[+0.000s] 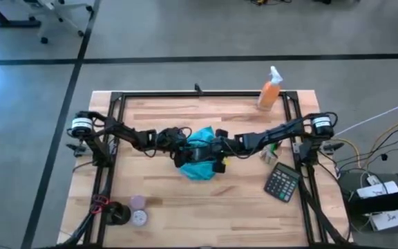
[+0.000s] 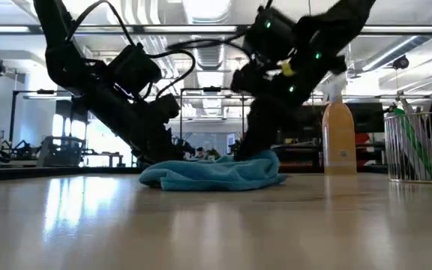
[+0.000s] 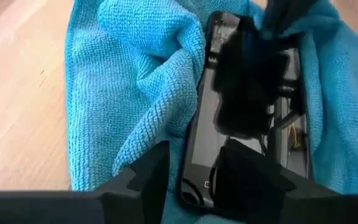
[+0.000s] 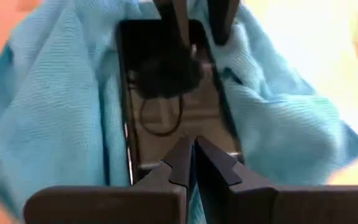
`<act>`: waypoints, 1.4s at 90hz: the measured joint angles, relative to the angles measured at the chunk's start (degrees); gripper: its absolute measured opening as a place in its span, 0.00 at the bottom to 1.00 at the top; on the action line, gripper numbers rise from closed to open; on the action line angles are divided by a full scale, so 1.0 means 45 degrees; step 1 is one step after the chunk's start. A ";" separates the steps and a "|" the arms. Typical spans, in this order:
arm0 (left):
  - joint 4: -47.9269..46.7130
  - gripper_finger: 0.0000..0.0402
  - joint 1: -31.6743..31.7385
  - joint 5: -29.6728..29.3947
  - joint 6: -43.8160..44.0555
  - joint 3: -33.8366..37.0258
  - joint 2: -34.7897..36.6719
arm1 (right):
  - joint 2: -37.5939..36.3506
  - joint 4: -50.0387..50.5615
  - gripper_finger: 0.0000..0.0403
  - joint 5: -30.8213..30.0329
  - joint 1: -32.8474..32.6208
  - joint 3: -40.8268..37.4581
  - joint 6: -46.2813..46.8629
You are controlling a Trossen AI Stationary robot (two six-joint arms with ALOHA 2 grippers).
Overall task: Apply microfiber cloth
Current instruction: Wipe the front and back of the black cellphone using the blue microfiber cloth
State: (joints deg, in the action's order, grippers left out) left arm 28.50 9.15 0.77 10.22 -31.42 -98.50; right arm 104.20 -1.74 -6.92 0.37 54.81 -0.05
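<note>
Cradling the phone [image 3: 247,118], the microfiber cloth [image 1: 200,168] meets open left pincer [image 3: 188,171], closed right pincer [image 4: 194,163].

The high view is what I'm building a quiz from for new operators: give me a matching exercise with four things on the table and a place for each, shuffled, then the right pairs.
Things:
1. microfiber cloth
2. orange spray bottle
3. calculator
4. phone

Places:
A. near the table's front right part, beside the frame rail
B. lying on the turquoise fabric, screen up
C. mid-table, under where the two arms meet
D. at the table's far edge, toward the right

Pairs: 1-C, 2-D, 3-A, 4-B

The left gripper and right gripper both hover at the phone from opposite ends.
</note>
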 joint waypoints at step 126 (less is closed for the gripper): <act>-0.0127 0.27 0.0024 -0.0440 -0.0835 0.0005 0.0053 | 0.1500 -0.0558 0.28 -0.1053 -0.2221 0.0316 0.1786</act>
State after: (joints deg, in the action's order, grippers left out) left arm 27.92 9.26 -1.21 6.46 -31.40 -98.26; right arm 110.95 -4.25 -11.66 -9.63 56.24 7.98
